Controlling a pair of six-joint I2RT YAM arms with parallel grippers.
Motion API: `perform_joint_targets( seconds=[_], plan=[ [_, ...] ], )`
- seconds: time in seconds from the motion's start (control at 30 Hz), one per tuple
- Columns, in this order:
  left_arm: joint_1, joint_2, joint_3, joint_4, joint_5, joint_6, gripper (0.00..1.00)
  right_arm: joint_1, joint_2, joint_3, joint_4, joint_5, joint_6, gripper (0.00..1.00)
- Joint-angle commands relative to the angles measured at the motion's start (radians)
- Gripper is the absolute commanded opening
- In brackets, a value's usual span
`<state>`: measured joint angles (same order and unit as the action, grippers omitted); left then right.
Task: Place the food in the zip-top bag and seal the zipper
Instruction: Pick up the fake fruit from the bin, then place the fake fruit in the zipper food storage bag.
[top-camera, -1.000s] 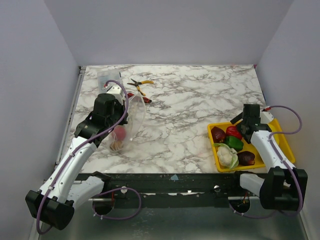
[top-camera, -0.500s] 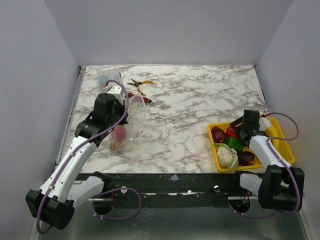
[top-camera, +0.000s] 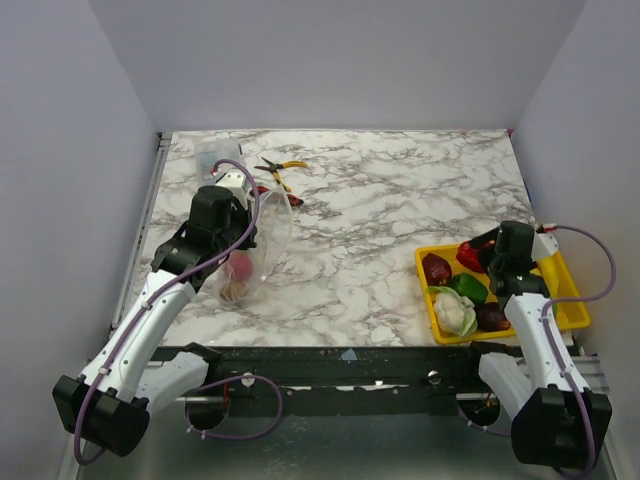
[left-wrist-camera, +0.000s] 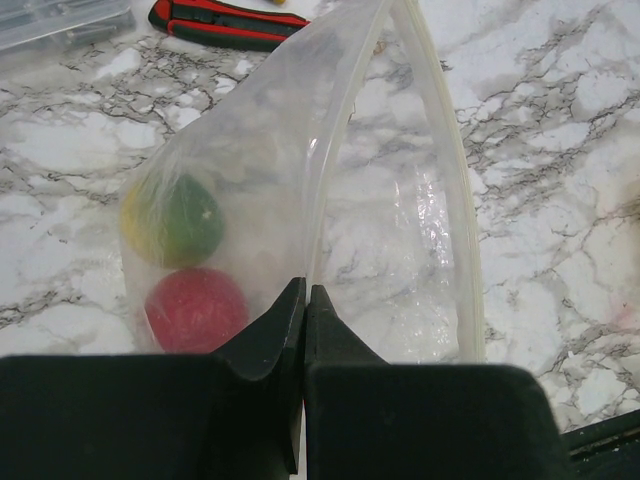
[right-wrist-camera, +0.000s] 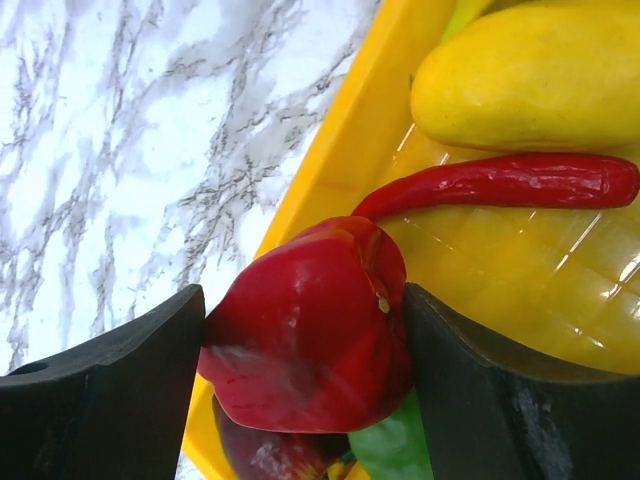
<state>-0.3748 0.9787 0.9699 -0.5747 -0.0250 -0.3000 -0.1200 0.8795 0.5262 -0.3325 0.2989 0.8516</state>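
- Zip-top bag (top-camera: 265, 235), top view: near left on the table (top-camera: 400, 200), mouth open; most food (top-camera: 455, 312) sits in the yellow tray (top-camera: 570, 310), near right.
- Left wrist view: left gripper (left-wrist-camera: 305, 300) pinched shut on the bag's edge; two pieces are inside, and the zipper (left-wrist-camera: 445, 150) is unsealed.
- Right wrist view: right gripper (right-wrist-camera: 300, 335) clamped on the red pepper (right-wrist-camera: 315, 310) over the tray.
- Progress: early, since transfers and sealing remain.

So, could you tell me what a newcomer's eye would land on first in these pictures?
Most likely the bright yellow tray at the near right edge of the table, where the right gripper is closed on a red pepper. Next, on the left, the left gripper pinches the mouth edge of the clear zip-top bag, with a red ball and a green-yellow piece already inside.
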Motion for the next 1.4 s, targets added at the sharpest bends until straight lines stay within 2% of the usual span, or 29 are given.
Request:
perform_joint_targets(
  seconds=[0.0, 0.2, 0.3, 0.37, 0.63, 0.77, 0.97, 1.37],
  plan=[
    [0.005, 0.000, 0.009, -0.001, 0.023, -0.007, 0.00, -0.007, -0.026, 0.096, -0.080, -0.038, -0.056, 0.32],
    [0.006, -0.002, 0.011, -0.004, 0.024, -0.007, 0.00, -0.005, -0.057, 0.174, -0.024, -0.265, -0.114, 0.25],
    [0.006, -0.005, 0.011, -0.002, 0.020, -0.007, 0.00, 0.004, -0.014, 0.203, 0.042, -0.428, -0.116, 0.23],
    [0.005, -0.004, 0.015, -0.005, 0.023, -0.007, 0.00, 0.058, 0.047, 0.237, 0.070, -0.507, -0.118, 0.22],
    [0.007, -0.007, 0.012, -0.004, 0.009, -0.005, 0.00, 0.680, 0.270, 0.394, 0.242, -0.309, -0.124, 0.22],
    [0.007, -0.021, 0.006, 0.000, -0.003, -0.004, 0.00, 0.927, 0.416, 0.536, 0.301, -0.194, -0.211, 0.22],
    [0.007, -0.041, 0.000, 0.008, -0.020, -0.003, 0.00, 1.066, 0.576, 0.701, 0.398, -0.205, -0.279, 0.22],
    [0.007, -0.054, -0.003, 0.014, -0.022, -0.004, 0.00, 1.123, 0.744, 0.765, 0.509, -0.198, -0.403, 0.22]
  ],
)
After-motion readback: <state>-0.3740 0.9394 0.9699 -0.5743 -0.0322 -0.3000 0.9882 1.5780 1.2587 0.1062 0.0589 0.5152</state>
